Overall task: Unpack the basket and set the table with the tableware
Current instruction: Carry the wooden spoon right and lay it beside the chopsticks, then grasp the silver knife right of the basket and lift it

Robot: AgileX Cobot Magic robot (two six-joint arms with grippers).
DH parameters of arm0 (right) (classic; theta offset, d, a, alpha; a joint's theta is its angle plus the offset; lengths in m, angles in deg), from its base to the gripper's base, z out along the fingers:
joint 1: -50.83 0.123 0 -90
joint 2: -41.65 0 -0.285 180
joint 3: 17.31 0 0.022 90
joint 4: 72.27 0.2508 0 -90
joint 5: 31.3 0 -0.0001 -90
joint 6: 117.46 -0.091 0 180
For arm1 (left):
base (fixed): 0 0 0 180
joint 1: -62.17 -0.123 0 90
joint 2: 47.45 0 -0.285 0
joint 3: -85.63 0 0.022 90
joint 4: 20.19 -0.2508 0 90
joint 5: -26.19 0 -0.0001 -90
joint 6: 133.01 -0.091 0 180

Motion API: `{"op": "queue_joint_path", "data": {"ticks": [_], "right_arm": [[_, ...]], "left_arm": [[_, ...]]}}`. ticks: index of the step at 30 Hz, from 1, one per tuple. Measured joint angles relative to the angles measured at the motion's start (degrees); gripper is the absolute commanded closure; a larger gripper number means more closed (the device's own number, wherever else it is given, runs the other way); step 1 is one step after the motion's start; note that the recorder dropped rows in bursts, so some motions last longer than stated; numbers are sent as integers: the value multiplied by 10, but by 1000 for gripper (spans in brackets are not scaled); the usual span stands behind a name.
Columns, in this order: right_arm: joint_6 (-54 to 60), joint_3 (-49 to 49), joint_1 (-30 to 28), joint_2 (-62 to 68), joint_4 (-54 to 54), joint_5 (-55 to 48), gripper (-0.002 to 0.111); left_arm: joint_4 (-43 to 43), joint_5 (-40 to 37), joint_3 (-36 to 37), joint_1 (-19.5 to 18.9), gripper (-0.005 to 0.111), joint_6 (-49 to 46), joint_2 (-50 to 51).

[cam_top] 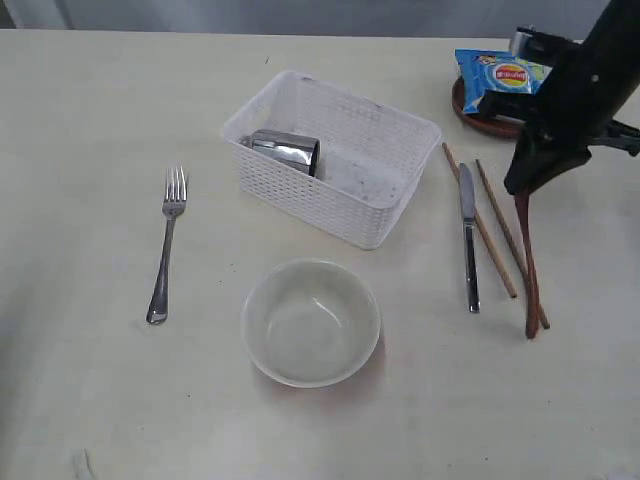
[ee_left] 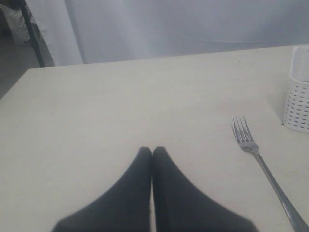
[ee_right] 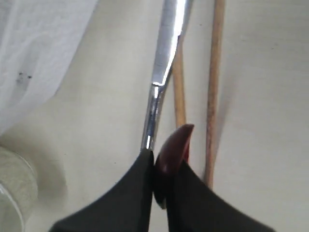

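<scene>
The white basket (cam_top: 330, 160) stands mid-table with the steel cup (cam_top: 285, 152) lying inside it. On the table (cam_top: 90, 100) lie the fork (cam_top: 167, 245), the pale bowl (cam_top: 311, 320), the knife (cam_top: 468, 235) and two chopsticks (cam_top: 482, 222). My right gripper (cam_top: 520, 185) is shut on the upper end of the reddish-brown spoon (cam_top: 527, 265), which hangs steeply with its lower end by the chopstick tips. In the right wrist view the spoon (ee_right: 175, 142) sits between that gripper (ee_right: 161, 162)'s fingers, beside the knife (ee_right: 164, 63). My left gripper (ee_left: 152, 151) is shut and empty, well away from the fork (ee_left: 260, 162).
A blue chip bag (cam_top: 500, 75) lies on the brown plate (cam_top: 480, 120) at the back right, behind my right arm. The basket's corner (ee_left: 299, 104) shows in the left wrist view; the basket wall (ee_right: 38, 48) and bowl rim (ee_right: 12, 188) border the right wrist view.
</scene>
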Motion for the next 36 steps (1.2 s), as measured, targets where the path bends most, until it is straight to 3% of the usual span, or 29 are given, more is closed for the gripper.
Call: {"op": "queue_joint_path", "data": {"ticks": [6, 10, 12, 17, 20, 24, 31, 36], "right_arm": [[36, -1, -9, 23, 0, 87, 105], [57, -1, -9, 25, 3, 150, 66], [71, -1, -9, 34, 16, 157, 57], [86, 15, -9, 33, 50, 142, 57], [88, 34, -4, 1, 71, 91, 68], [64, 22, 38, -19, 66, 37, 70], [-46, -32, 126, -19, -77, 76, 70], [-112, -71, 139, -19, -150, 115, 70]], "left_arm": [[0, 0, 0, 0, 107, 0, 0], [0, 0, 0, 0, 107, 0, 0], [0, 0, 0, 0, 107, 0, 0], [0, 0, 0, 0, 107, 0, 0], [0, 0, 0, 0, 107, 0, 0], [0, 0, 0, 0, 107, 0, 0], [0, 0, 0, 0, 107, 0, 0], [0, 0, 0, 0, 107, 0, 0]]}}
